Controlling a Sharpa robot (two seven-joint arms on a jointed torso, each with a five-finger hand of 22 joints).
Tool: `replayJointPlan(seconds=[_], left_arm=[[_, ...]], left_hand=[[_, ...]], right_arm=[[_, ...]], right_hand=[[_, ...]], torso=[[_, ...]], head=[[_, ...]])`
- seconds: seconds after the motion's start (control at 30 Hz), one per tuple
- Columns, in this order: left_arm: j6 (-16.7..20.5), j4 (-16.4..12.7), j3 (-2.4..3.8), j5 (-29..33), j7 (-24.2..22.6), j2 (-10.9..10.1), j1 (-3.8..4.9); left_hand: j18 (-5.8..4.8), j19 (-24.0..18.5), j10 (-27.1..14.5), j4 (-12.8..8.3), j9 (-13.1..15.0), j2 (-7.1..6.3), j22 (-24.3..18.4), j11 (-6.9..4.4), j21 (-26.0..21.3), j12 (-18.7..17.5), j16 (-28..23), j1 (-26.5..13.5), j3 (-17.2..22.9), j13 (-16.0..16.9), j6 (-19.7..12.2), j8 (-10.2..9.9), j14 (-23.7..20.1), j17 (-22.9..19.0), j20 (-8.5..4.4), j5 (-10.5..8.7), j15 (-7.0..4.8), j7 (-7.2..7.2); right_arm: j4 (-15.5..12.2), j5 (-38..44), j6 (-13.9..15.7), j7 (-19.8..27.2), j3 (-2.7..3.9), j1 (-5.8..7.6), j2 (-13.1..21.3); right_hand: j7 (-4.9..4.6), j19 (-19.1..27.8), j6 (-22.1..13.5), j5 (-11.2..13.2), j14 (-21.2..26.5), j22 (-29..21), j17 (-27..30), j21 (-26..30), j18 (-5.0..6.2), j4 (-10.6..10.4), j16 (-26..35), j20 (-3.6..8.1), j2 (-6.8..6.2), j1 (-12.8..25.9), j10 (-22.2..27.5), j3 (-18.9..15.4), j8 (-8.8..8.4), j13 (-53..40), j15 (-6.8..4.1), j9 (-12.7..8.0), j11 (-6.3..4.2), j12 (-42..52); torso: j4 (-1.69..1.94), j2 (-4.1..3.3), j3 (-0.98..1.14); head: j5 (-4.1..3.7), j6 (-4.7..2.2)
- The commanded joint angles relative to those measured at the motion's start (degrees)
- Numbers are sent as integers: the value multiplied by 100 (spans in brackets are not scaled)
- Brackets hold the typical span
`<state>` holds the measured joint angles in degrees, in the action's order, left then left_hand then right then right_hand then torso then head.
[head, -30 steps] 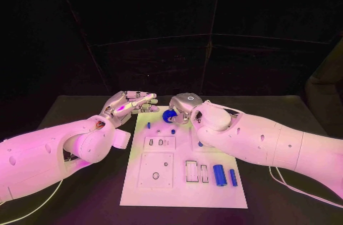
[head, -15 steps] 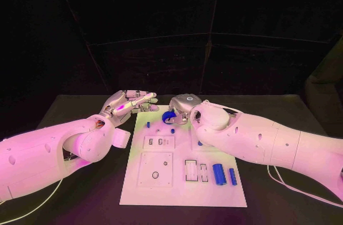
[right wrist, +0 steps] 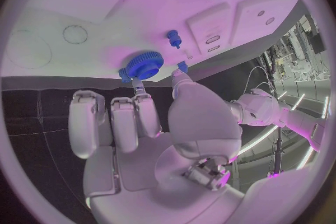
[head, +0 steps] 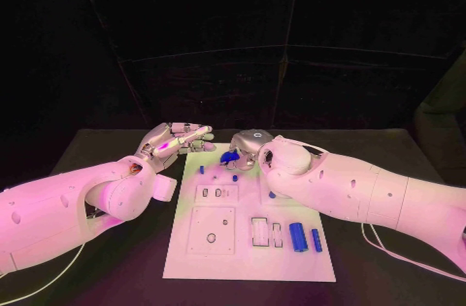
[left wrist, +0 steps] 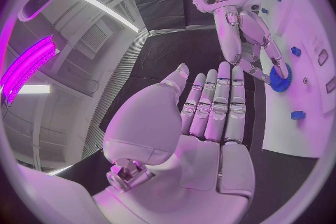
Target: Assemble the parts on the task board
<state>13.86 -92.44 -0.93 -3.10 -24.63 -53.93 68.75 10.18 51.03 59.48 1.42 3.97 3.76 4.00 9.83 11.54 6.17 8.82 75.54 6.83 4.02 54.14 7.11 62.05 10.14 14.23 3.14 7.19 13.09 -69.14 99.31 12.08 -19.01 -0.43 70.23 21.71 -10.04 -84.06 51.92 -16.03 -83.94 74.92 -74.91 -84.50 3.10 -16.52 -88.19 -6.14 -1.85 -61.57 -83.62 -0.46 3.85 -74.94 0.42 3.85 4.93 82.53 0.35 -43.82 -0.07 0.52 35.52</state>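
At the far end of the task board, right hand has its fingertips on a blue gear, gripping it at the rim; wrist view shows the gear low over the white surface, contact with the board cannot be told. Gear looks not yet seated, by my reading.

Left hand hovers just beside the board's far left corner, fingers straight and held together, palm bare, grasping nothing.

Outward from the gear: two small blue pegs stand near it on the far part of the board, a third to their right. Two blue cylinders lie side by side at the near right, beside two rectangular slots that look unfilled. Square plate with holes at near left also appears unfilled.

Judgement: early to middle of the job. Gear placement is in hand; cylinders and likely the pegs are left to fit.
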Motion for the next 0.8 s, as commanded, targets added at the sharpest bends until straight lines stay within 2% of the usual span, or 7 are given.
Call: replayJointPlan(seconds=[0.03,0.17,0.27,0.6,0.7,0.8], left_arm=[[-28,-5,5,-6,-35,2,9],[-35,-7,5,-6,-31,3,9],[-34,-3,5,-6,-29,2,9],[-27,10,5,-6,-34,-8,10],[-27,13,5,-6,-34,-10,10],[-23,11,5,-6,-33,-17,10]], left_hand=[[38,27,-17,-44,-8,-7,-9,35,-31,-45,-27,51,17,-11,-4,-27,-7,9,5,37,50,27],[37,23,-28,-52,-8,-10,-10,40,-38,-56,-37,44,28,-13,-10,-34,-13,10,7,37,54,32],[37,23,-28,-52,-8,-10,-10,40,-38,-56,-37,44,28,-13,-10,-34,-13,10,7,37,54,32],[37,23,-28,-52,-8,-10,-10,40,-38,-56,-37,44,28,-13,-10,-34,-13,10,7,37,54,32],[37,23,-28,-52,-8,-10,-10,40,-38,-56,-37,44,28,-13,-10,-34,-13,10,7,37,54,32],[37,23,-28,-52,-8,-10,-10,40,-38,-56,-37,44,28,-13,-10,-34,-13,10,7,37,54,32]], right_arm=[[22,-206,-239,-7,-13,-9,21],[-8,-234,-101,13,-13,-9,55],[-47,-247,37,54,-13,-9,101],[-157,-263,265,120,-13,-9,253],[-201,-274,502,149,-13,-10,298],[-241,-404,965,311,-14,-9,362]], right_hand=[[-20,-28,-70,-43,-513,230,-1087,-37,-50,7,-37,-56,36,8,-9,-68,-18,-732,34,4,34,-10],[-48,-25,-287,-58,-516,226,-1099,-36,-49,78,-41,-74,48,-161,-11,-142,-32,-741,56,-14,58,-5],[-49,-31,-262,-87,-520,240,-1120,-43,-51,111,-49,-79,76,-258,-32,-167,-15,-767,61,-2,61,20],[-33,-42,-145,-125,-521,261,-1123,-53,-55,150,-50,-79,144,-390,-60,-209,37,-799,54,24,49,52],[-21,-51,-85,-220,-522,280,-1131,-62,-58,167,-52,-71,174,-450,-73,-234,54,-813,44,31,38,65],[-12,-47,-50,-332,-507,272,-1065,-59,-57,206,-29,-62,182,-539,-50,-267,53,-784,34,29,26,34]], torso=[[1,-1,-2],[4,-3,2],[-4,-2,6],[-8,-1,1],[-7,-4,5],[-9,4,1]], head=[[-31,4],[-55,5],[-44,2],[-34,23],[-33,24],[-37,21]])
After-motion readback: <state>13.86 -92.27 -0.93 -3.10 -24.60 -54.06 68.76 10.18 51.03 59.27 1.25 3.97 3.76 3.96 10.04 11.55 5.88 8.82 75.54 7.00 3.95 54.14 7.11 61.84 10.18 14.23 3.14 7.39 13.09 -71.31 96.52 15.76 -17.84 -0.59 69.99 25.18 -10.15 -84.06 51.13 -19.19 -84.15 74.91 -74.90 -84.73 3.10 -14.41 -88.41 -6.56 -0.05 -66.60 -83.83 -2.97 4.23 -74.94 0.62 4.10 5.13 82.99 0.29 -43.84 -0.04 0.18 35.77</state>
